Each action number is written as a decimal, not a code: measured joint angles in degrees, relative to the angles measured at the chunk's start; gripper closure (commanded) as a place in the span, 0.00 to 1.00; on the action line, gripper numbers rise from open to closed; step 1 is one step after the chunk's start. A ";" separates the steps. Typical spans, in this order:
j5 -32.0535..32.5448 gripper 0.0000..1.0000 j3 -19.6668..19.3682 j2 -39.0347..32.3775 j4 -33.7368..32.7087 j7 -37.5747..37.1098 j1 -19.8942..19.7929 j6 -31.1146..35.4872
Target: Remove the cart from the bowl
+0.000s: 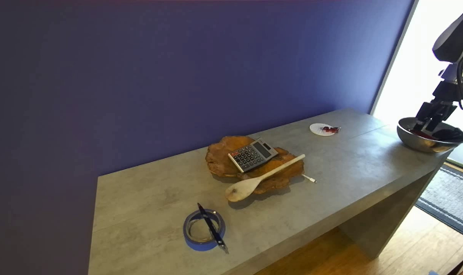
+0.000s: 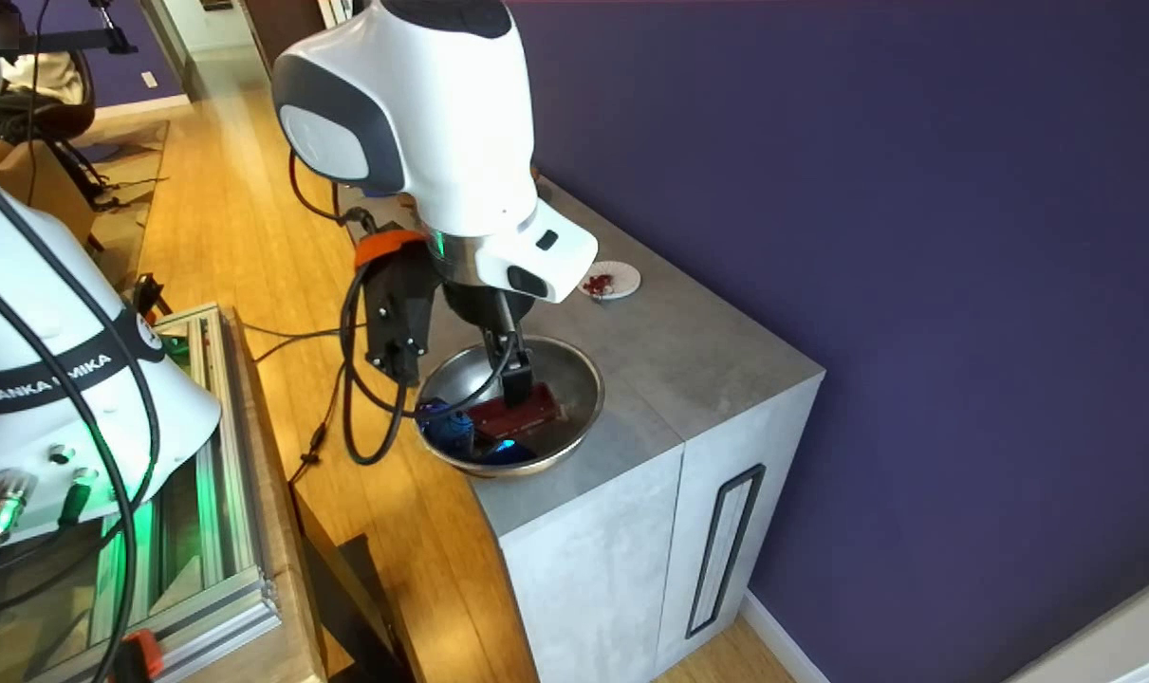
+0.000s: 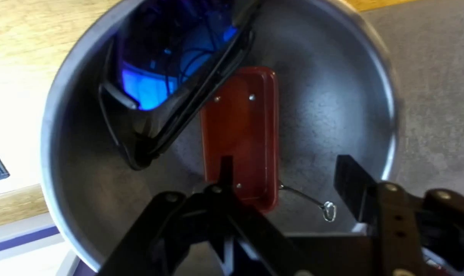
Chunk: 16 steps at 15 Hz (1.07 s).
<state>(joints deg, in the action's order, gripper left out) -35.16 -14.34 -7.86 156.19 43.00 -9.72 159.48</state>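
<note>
My claw point(image 3: 287, 180) is spread, its fingers point(image 3: 352, 189) well apart, down inside the metal bowl point(image 3: 323, 96). In there lies the red cart point(image 3: 237, 134); in the wrist view one finger stands over the near end of its bed, the other well to its right, with the cart's right wall between them. Whether I touch the bed, I cannot tell. The wire handle point(image 3: 302, 194) slants right, showing between my fingers. Dark eyewear point(image 3: 151, 86) lies on the left, overlapping the cart's far left corner in that view.
</note>
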 measured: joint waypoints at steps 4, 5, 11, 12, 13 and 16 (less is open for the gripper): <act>-3.37 0.53 1.70 -2.01 -1.47 1.63 -0.01 1.27; -3.81 0.49 2.00 -2.72 -1.88 1.67 -0.02 1.71; -4.76 0.78 2.54 -8.09 -4.27 1.68 -0.24 3.66; -5.07 0.84 2.71 -8.71 -4.61 1.69 -0.35 4.08; -5.28 0.92 2.87 -9.08 -4.87 1.69 -0.49 4.43; -5.34 1.00 3.25 -9.02 -5.09 1.69 -0.59 5.24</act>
<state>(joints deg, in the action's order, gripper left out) -40.50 -11.09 -16.88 151.10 44.69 -10.31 164.72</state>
